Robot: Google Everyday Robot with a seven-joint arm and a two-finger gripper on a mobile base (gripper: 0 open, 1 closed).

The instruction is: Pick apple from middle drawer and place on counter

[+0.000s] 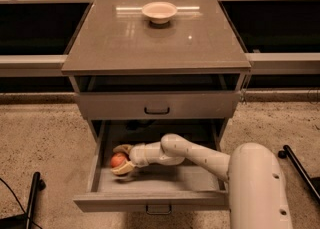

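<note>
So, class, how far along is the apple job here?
Done: the middle drawer is open. In hand: the gripper is at the apple inside it. Left: lifting the apple out and setting it on the counter, where a bowl sits.

Open cabinet, front view. The apple (118,160) is small, round and red-orange, and sits in the left part of the middle drawer (170,179) (close to its left wall). This shallow grey drawer is pulled out, its small dark handle facing forward. The end effector (120,159) is at the apple, inside the drawer. The counter (160,43), glossy brown-grey, tops the cabinet above.
</note>
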